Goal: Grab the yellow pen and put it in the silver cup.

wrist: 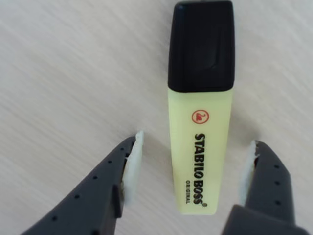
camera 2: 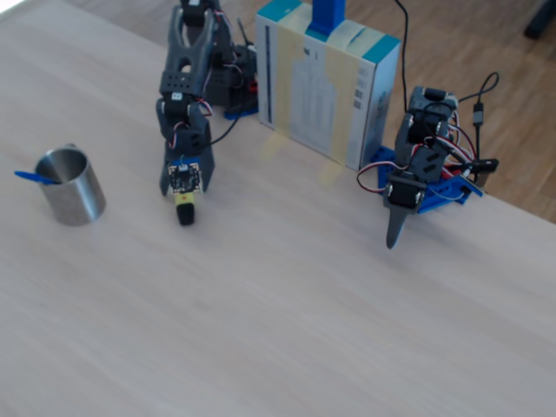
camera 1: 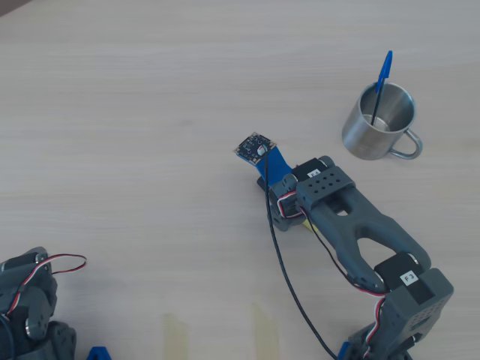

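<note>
Gripper (wrist: 193, 171): jaws spread, straddling the barrel, nothing clamped as far as I see.
Yellow pen (wrist: 199, 147): flat on the table, frame centre, black cap up.
Silver cup (camera 1: 379, 120): upper right, holds 1 blue pen (camera 1: 381, 86).
Progress: I judge grasp, lift and drop all remain.

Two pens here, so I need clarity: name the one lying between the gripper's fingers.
The yellow pen, black-capped, flat on the table; the blue pen stands in the silver cup.

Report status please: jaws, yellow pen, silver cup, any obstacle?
Gripper open, jaws either side of the yellow pen, not touching. Pen flat on table. Silver cup upright, blue pen already inside.
</note>
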You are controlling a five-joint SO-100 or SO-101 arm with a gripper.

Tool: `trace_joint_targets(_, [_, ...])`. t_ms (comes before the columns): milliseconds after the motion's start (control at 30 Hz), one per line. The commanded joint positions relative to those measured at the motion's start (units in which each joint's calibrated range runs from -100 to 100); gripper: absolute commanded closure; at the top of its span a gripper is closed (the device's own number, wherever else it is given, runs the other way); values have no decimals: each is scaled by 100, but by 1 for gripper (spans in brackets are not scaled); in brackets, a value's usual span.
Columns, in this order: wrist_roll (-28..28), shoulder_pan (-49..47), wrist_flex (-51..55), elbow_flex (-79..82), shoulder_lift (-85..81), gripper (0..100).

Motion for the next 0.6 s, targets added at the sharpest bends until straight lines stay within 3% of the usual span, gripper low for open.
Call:
trace_joint_targets(0, [0, 63, -33, -121, -42, 73])
trace_joint_targets(167, [16, 141, -33, -121, -42, 86])
trace_joint_targets(567, [-5, 150, -7, -121, -42, 87])
